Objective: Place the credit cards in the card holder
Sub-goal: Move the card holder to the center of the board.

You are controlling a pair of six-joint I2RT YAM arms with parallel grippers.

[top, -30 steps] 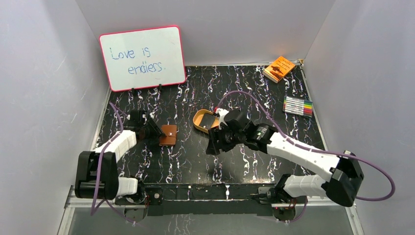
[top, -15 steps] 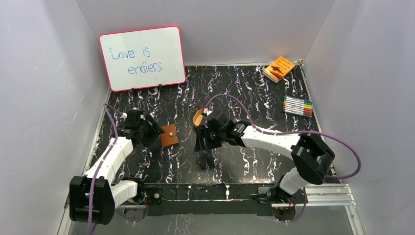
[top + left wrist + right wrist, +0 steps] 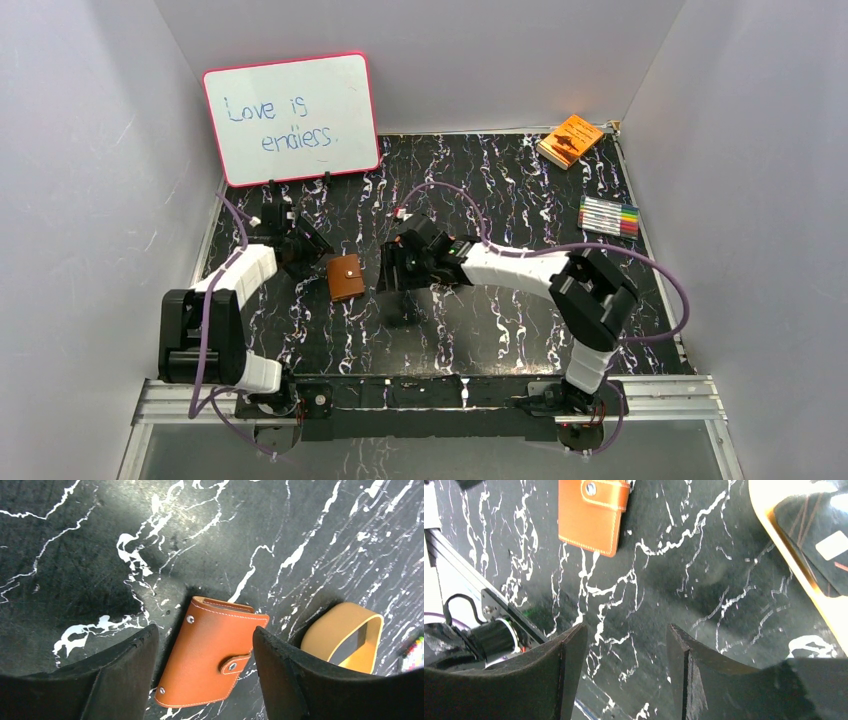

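Bracing seems the aim: left claw (image 3: 204, 630), spread, flanks the card holder (image 3: 212, 652) (snap fastened); right claw (image 3: 624, 630) gapes empty.

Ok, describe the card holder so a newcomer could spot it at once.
From the whiteboard at the back left, come down from its right corner toward the near edge. The card holder lies flat on the black marbled table there. It is reddish-brown leather with a strap tab and metal snaps, unlike the open tan tray beside it or the orange booklet at the far right.
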